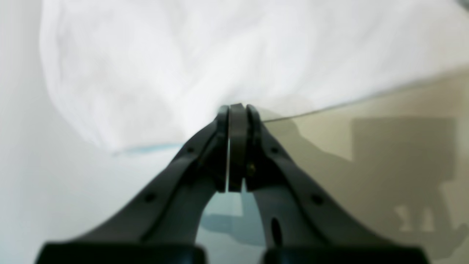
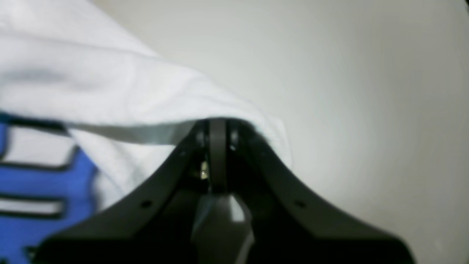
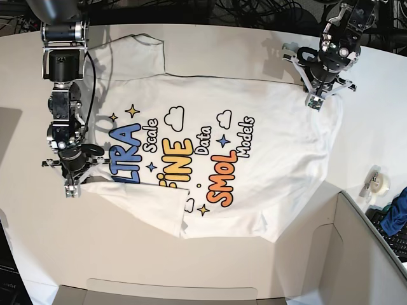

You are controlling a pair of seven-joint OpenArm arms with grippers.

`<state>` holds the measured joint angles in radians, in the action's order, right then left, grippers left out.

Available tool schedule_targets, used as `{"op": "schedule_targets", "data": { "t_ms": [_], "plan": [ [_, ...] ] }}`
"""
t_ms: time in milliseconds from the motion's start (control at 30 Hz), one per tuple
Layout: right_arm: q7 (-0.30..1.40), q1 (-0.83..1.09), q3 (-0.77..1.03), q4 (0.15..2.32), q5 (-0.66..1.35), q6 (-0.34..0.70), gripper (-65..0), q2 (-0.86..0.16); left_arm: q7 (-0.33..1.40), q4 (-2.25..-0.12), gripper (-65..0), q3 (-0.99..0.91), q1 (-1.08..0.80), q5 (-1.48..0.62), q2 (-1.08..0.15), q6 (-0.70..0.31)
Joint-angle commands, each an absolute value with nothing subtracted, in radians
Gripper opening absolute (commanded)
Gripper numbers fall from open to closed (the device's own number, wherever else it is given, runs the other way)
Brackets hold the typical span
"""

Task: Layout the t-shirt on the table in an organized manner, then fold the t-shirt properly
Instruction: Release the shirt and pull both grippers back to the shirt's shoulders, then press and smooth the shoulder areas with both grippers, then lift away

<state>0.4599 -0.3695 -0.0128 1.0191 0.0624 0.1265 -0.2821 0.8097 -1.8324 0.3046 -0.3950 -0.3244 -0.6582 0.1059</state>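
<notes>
The t-shirt point(image 3: 210, 152) lies spread over the middle of the table point(image 3: 210, 54), printed side up, with blue, yellow and orange lettering across its body. It is only partly flat. One sleeve stretches toward the far edge, a lower corner near the lettering is turned over onto the print, and the hem side lies wrinkled toward the grey box wall point(image 3: 356, 248).

The left pincer point(image 3: 313, 101), at the right of the base view, is clenched on the edge of the white cloth. Its wrist view shows the jaws pressed together with fabric bunched just beyond their tips. The right pincer point(image 3: 72, 188), at the left of the base view, is likewise clamped on the shirt's edge beside the blue letters, where a lip of cloth drapes over the closed jaws.

The fabric appears thin, light and limp. It will likely sag and crease wherever it is unsupported, and it should slide readily on the smooth table. Hems, sleeve seams and corners seem the surest holds, since a doubled edge resists slipping. Pulling two opposed edges apart should draw it flat.

A roll of tape point(image 3: 376, 183) and a blue cloth point(image 3: 397, 216) lie apart at the right margin.
</notes>
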Motion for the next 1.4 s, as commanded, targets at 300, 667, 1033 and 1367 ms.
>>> {"op": "schedule_targets", "data": {
  "t_ms": [300,667,1033,1367],
  "plan": [
    [0.44,-0.495,-0.01,1.03,0.058,0.117,-65.0,-0.384,0.868,-1.824,-64.6,0.303,-0.446,-0.331,-0.739,0.102],
    [0.441,-0.559,-0.002,0.981,0.064,0.117,-65.0,-0.432,0.868,-1.83,-64.6,0.302,-0.45,-0.331,-0.736,0.102],
    [0.524,-0.245,-0.157,1.501,0.058,0.117,-65.0,-0.349,0.869,-2.029,-64.7,0.176,-0.469,-0.334,-0.696,0.108],
    [0.707,-0.031,-0.263,1.822,0.061,0.114,-65.0,-0.269,0.869,-2.026,-64.6,0.068,-0.378,-0.334,-0.616,0.104]
  ]
}}
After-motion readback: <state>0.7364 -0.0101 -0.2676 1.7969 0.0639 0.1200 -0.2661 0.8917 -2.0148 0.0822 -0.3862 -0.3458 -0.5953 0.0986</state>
